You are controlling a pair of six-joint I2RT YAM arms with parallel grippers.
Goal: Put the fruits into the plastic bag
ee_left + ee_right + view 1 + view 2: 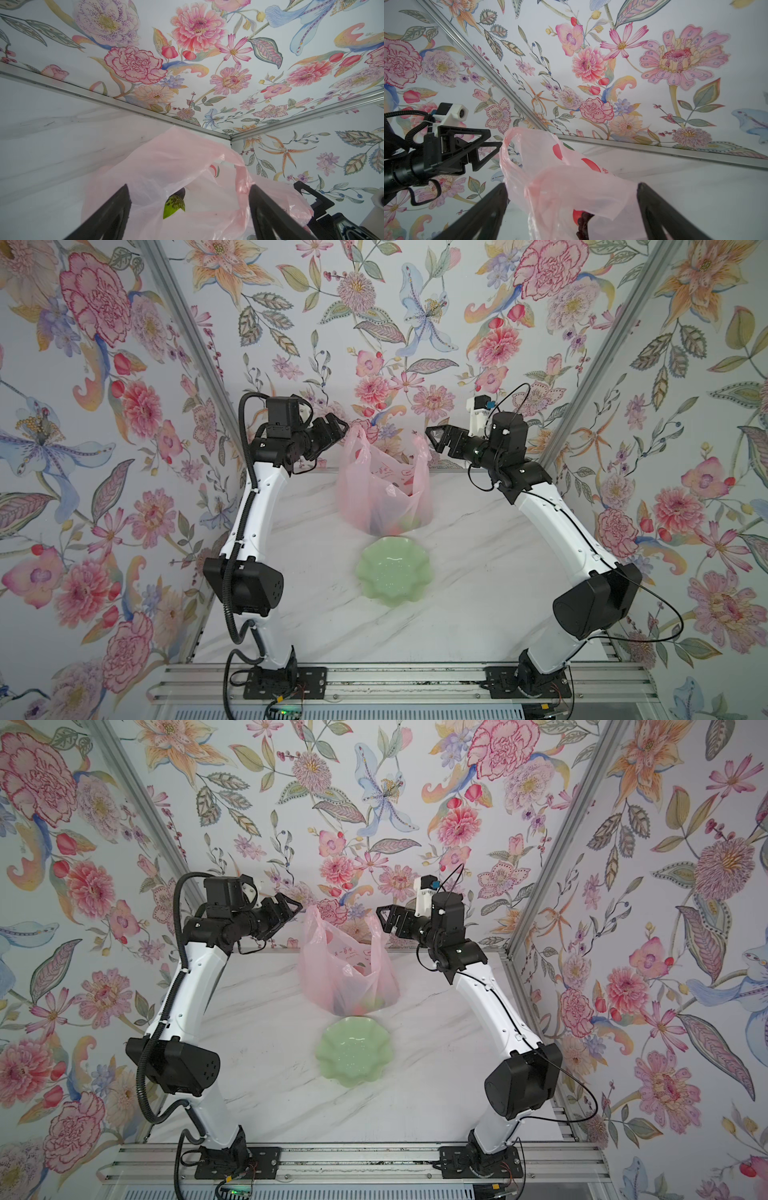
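Plastic bag [376, 489] one, green dish [392, 572] one

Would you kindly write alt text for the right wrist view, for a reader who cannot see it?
A pink plastic bag with red prints stands just ahead of the open right gripper, dark grapes and a red fruit showing inside its mouth. The open left gripper hangs by the far handle, against flowered wallpaper.

Bright, even, diffuse light fills every view. Shadows on the bench [478, 572] are faint and soft. Light glows through the plastic bag [382, 489]. Wrist views blur close up.
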